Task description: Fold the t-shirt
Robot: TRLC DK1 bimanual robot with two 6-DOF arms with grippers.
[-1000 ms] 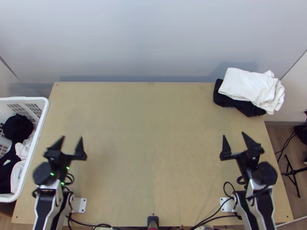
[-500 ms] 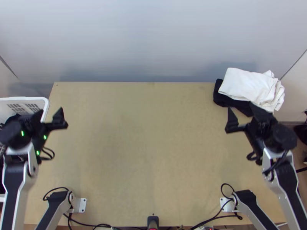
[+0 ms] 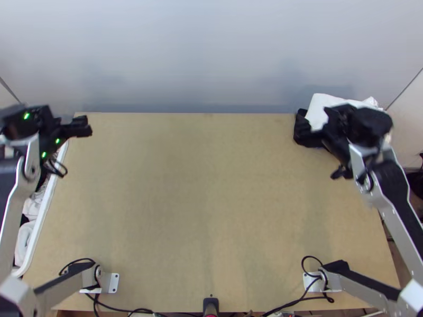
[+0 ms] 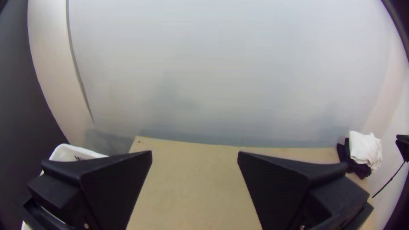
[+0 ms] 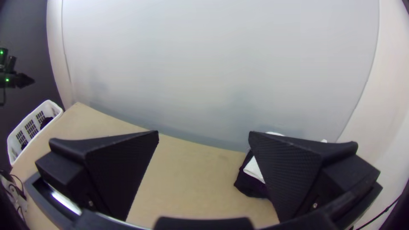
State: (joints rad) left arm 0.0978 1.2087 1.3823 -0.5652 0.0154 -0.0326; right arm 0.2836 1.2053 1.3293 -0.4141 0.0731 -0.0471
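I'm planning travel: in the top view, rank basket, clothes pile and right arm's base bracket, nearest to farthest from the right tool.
1. Clothes pile, far right, overlapped by the right tool.
2. Right arm's base bracket, near edge, right.
3. Basket, left side.

Table point(image 3: 211, 211) in center, wall point(image 3: 211, 53) behind far edge. Basket point(image 3: 42, 222) alongside table's left edge, clothes point(image 3: 33, 205) inside. At table's far right corner, upper cloth point(image 3: 317, 112) atop lower cloth point(image 3: 306, 138). Along near edge, 2 arm mounts: left mount point(image 3: 113, 283) and right mount point(image 3: 312, 282), well apart. Small device point(image 3: 210, 304) between them at edge's middle, cables point(image 3: 296, 302) on either side of it.
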